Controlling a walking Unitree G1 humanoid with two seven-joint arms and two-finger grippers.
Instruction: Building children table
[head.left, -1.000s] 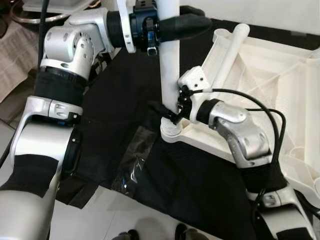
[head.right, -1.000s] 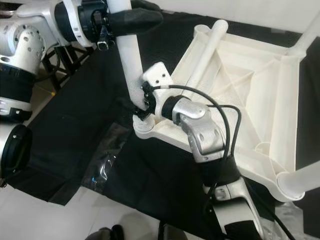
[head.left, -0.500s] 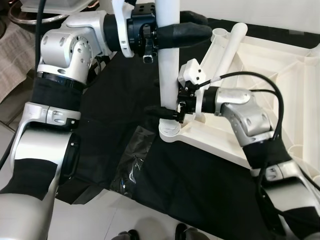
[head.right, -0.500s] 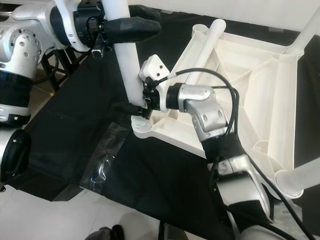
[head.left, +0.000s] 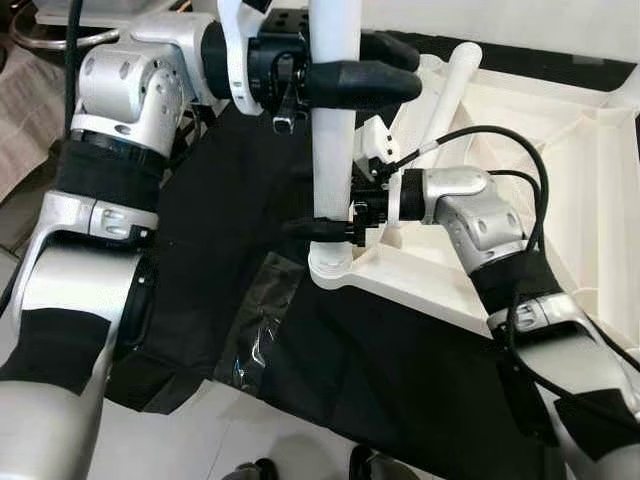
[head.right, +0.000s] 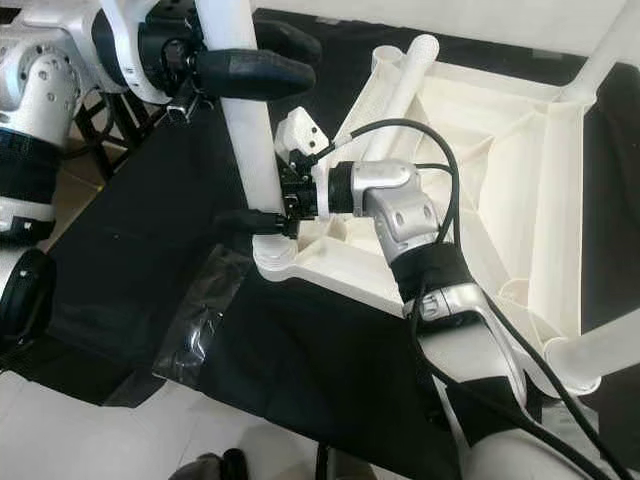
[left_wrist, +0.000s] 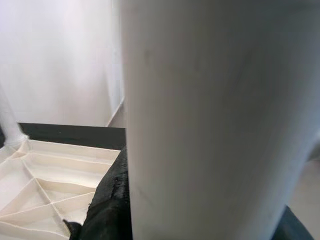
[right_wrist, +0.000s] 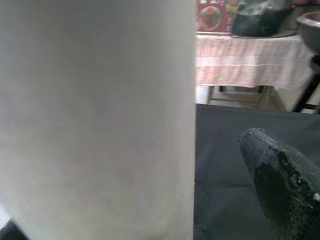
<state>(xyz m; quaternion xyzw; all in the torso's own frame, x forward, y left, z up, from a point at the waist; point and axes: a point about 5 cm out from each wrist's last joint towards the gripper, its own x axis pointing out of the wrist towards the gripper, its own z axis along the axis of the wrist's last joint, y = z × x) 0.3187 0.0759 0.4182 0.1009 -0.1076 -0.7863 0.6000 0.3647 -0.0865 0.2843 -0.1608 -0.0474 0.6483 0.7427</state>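
You're holding white table leg (head.left: 331, 150) upright in corner socket (head.left: 330, 268) of upturned tabletop (head.left: 560, 170); left gripper (head.left: 345, 70) clamping high, right gripper (head.left: 325, 228) pinching low; risking tilt, leg jamming crooked.

Two tools hold a white leg at the corner of an upturned plastic table

A white cylindrical plastic table leg (head.left: 333, 150) stands upright in the round corner socket (head.left: 333, 268) of a white ribbed plastic tabletop (head.left: 540, 150) lying underside-up on a black cloth sheet (head.left: 390, 370). The left tool (head.left: 360, 70) clamps the leg high up, its black fingers (head.left: 365, 85) passing on either side of it. The right tool (head.left: 325, 228) grips the same leg low down, just above the socket, with a black cable (head.left: 480, 140) looping over its silver forearm. A second white leg (head.left: 452, 85) lies slanted across the tabletop behind. A crumpled clear plastic wrapper (head.left: 262, 325) lies on the cloth near its pale-floor edge.
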